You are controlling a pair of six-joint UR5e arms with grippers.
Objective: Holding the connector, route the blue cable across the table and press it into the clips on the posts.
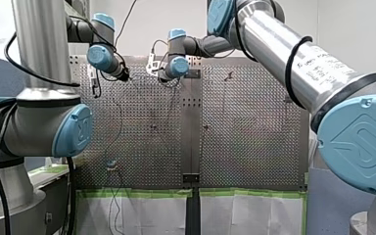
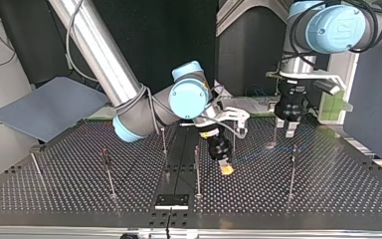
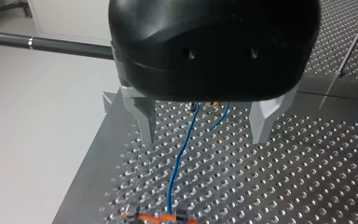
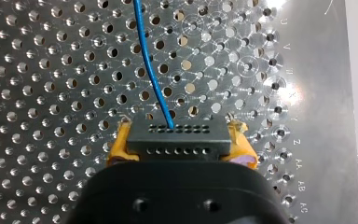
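In the right wrist view, my right gripper [image 4: 179, 142] is shut on a black connector [image 4: 177, 133], gripped between its yellow pads [image 4: 119, 144]. A thin blue cable [image 4: 150, 70] leaves the connector and runs ahead over the perforated plate. In the top view this gripper [image 2: 225, 167] hangs low over the table near a middle post [image 2: 197, 169]. My left gripper [image 3: 204, 135] stands open just above the plate, with the blue cable [image 3: 179, 158] passing between its grey fingers [image 3: 142, 116] down to an orange clamp [image 3: 161, 217]. The top view shows the left gripper [image 2: 288, 127] at the right rear.
Thin upright posts stand on the perforated table [image 2: 328, 189]: one at the top view's left [image 2: 108, 172], one at its right [image 2: 292, 169], and others behind. A black plate [image 2: 171, 201] sits at the near edge. A grey sheet [image 2: 49, 107] lies off the table at the left.
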